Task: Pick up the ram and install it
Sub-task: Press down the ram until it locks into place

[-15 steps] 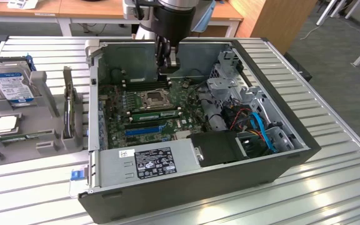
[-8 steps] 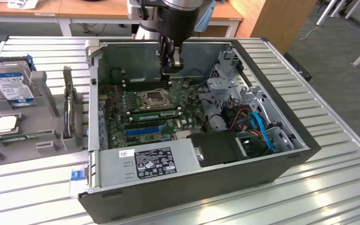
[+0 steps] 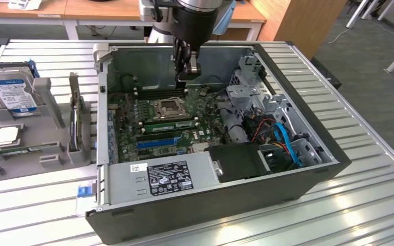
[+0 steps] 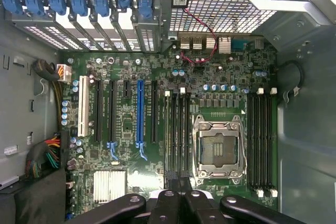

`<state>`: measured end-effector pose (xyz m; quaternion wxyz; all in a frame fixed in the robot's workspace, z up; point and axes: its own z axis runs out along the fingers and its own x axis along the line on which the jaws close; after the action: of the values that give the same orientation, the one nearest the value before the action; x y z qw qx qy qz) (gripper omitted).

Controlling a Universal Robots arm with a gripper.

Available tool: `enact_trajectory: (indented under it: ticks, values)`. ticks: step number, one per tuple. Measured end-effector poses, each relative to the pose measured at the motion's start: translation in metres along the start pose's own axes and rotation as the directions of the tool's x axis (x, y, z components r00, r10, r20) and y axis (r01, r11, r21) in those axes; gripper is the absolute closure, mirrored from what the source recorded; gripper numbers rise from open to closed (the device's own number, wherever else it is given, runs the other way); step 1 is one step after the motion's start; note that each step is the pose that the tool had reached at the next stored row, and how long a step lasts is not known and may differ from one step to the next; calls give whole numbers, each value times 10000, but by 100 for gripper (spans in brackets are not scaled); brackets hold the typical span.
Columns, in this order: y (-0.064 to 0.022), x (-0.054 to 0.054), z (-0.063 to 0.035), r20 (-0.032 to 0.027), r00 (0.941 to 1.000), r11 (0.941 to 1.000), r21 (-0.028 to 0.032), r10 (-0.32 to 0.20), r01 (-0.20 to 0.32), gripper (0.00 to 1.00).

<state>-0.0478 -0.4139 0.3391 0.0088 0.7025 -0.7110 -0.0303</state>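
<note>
An open dark grey metal computer case (image 3: pixel 266 189) lies on a slatted metal table (image 3: pixel 375 205). The black gripper (image 3: pixel 187 77), fingers closed together, hangs inside above the green motherboard (image 3: pixel 162 120). A grey plastic rack (image 3: pixel 19 148) at the exterior view's left holds a silver hard drive (image 3: pixel 8 92).

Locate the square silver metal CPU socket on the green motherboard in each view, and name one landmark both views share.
Exterior view: the CPU socket sits near the middle of the green motherboard, toward the exterior view's left of the grey drive cage.
Wrist view: the CPU socket lies between two banks of black memory slots.
Shared landmark: the long blue expansion slot.
</note>
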Motion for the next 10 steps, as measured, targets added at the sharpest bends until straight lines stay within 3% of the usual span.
enact_trajectory:
  ticks: [6,10]
  values:
    - [0,0,0,5,10000,10000,2,80,-80,90]
    - [-1,0,1,24,9991,9991,12,434,-434,90]
